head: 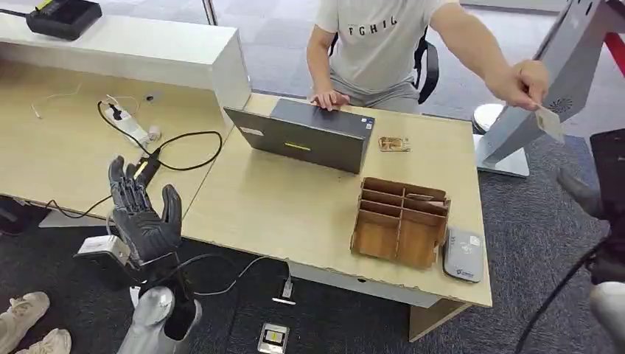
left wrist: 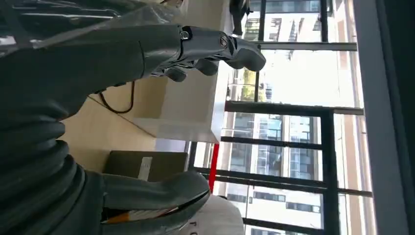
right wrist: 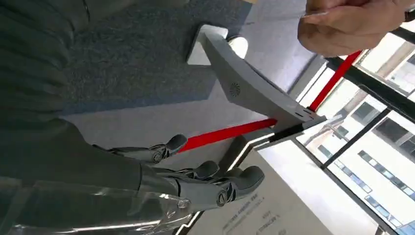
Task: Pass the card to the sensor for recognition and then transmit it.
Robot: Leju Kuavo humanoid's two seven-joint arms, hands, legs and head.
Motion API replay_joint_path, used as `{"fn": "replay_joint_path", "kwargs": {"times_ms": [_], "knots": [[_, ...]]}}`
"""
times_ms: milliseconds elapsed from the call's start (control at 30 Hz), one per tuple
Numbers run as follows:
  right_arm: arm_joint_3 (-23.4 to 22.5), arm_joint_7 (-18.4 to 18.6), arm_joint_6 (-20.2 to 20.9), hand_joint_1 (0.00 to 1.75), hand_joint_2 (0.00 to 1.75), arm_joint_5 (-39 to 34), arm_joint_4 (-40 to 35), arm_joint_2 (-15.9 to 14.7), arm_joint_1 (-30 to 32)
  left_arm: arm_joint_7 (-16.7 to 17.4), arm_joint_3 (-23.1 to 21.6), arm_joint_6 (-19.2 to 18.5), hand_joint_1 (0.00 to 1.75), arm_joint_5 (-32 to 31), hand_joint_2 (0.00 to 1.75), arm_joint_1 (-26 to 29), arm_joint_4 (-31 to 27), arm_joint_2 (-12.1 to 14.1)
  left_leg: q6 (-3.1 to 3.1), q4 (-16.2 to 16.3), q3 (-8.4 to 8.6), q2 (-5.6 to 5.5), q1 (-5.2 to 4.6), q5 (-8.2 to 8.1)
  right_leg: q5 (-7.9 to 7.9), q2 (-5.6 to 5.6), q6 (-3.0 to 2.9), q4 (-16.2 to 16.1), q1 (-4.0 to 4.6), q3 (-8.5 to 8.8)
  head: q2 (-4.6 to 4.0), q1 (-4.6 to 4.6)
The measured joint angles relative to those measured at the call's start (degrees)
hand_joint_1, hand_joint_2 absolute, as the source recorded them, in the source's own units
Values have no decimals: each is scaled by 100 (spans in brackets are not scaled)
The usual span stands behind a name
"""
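Right hand (right wrist: 195,181) empty, fingers spread, card (head: 549,122) in person's hand (head: 522,83) nearby

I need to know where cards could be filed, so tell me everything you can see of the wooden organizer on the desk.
The wooden organizer is a brown tray of thin board, split by dividers into several slots. It sits flat near the desk's front right corner, beside a small grey card reader on its right. A flat piece lies in one back slot; the other slots look empty. Neither robot hand touches it.

Silver arm; black hand (head: 144,214) (ribbed cover)
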Motion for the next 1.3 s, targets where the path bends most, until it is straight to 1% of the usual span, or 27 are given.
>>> {"fn": "replay_joint_path", "kwargs": {"times_ms": [167, 300, 333, 367, 400, 433, 533, 700, 967, 1300], "knots": [[367, 35, 170, 0, 175, -9, 529, 74, -442, 72, -20, 0, 0, -35, 175, -48, 39, 0, 0, 0, -3, -1, 0, 1, 0, -2, 0, 1, 1, -1, 0, 4], [654, 46, 319, 0, 175, -70, 857, 214, -651, 192, -44, 0, 0, -109, 175, -49, 57, -2, 1, 0, -6, -2, 0, 1, 0, -3, 0, 1, 1, -4, 0, 2], [717, 46, 347, 3, 175, -83, 935, 247, -696, 214, -50, 0, 0, -127, 175, -48, 57, -4, 1, 0, -6, -2, 0, 1, 0, -3, 0, 1, 1, -5, 0, 0], [804, 46, 363, 168, 175, -105, 1016, 288, -740, 232, -50, 0, 0, -136, 175, -48, 59, -4, 1, 0, -7, -2, 0, 1, 0, -3, 0, 1, 1, -4, 0, 2], [870, 46, 382, 168, 175, -120, 1093, 321, -772, 240, -50, 0, 0, -140, 175, -47, 61, -4, 1, 0, -6, -2, 0, 1, 0, -3, 0, 1, 1, -5, 0, 0], [931, 46, 400, 175, 175, -124, 1149, 354, -790, 245, -50, 0, 0, -144, 175, -46, 61, -4, 1, 0, -7, -2, 0, 1, 0, -3, 0, 1, 1, -6, 0, 2], [1081, 59, 417, 175, 175, -162, 1287, 420, -851, 264, -46, 0, 0, -170, 175, -28, 61, -4, 1, 0, -8, -3, 0, 1, 0, -4, 0, 1, 1, -7, 0, 0], [1222, 81, 391, 175, 175, -214, 1462, 446, -881, 275, -44, 0, 0, -179, 175, 18, 59, -4, 1, 0, -8, -3, 0, 1, 0, -4, 1, 1, 0, -8, 0, 0], [1237, 83, 341, 175, 175, -157, 1654, 420, -875, 273, -44, 0, 0, -151, 175, 53, 55, -4, 1, 4, -8, -3, 0, 1, 0, -4, 1, 1, -1, -9, 0, 0], [1237, 83, 352, 175, 175, 83, 1729, 413, -845, 221, -41, 0, 0, -101, 175, 59, 52, -4, 1, 4, -8, -3, 1, 1, 0, -3, 1, 1, 0, -10, 0, 0]]}}
